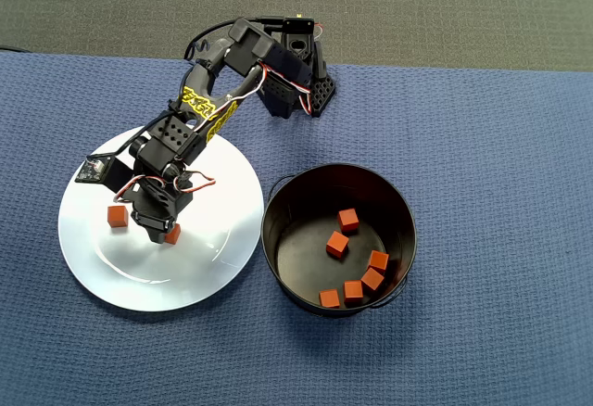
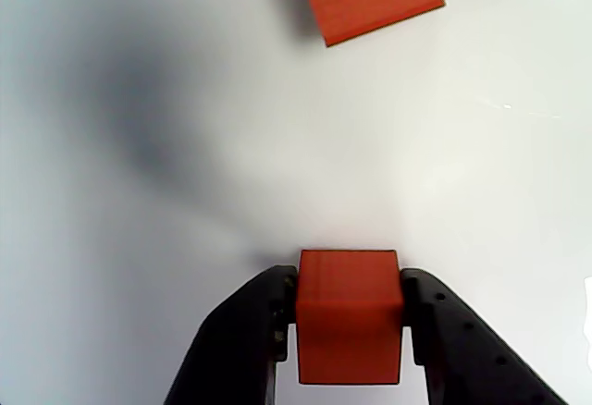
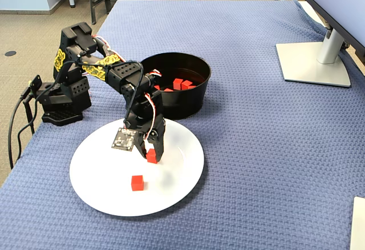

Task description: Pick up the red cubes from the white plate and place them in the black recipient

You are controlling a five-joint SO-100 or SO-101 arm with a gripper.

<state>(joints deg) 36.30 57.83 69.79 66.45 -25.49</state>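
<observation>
End effector: my end effector [image 2: 350,326] has both fingers pressed on a red cube [image 2: 349,317], low over the white plate [image 1: 222,239].
Other cube: one more sits on the plate [image 1: 116,216], near mine.
Pot: black pot [image 1: 278,202] just beside the plate, six cubes [image 1: 347,220] inside.
Risk: I'd say the grip looks shallow; the cube could slip or twist when lifted, or clip the pot's wall.

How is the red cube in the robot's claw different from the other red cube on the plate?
The gripped cube sits between the end effector fingers, touched on both sides; the loose cube lies alone, with nothing touching it. In the wrist view the gripped cube looks squared up, while the loose cube looks turned at an angle. Both are small, orange-red, alike in size, and over the white plate.
</observation>
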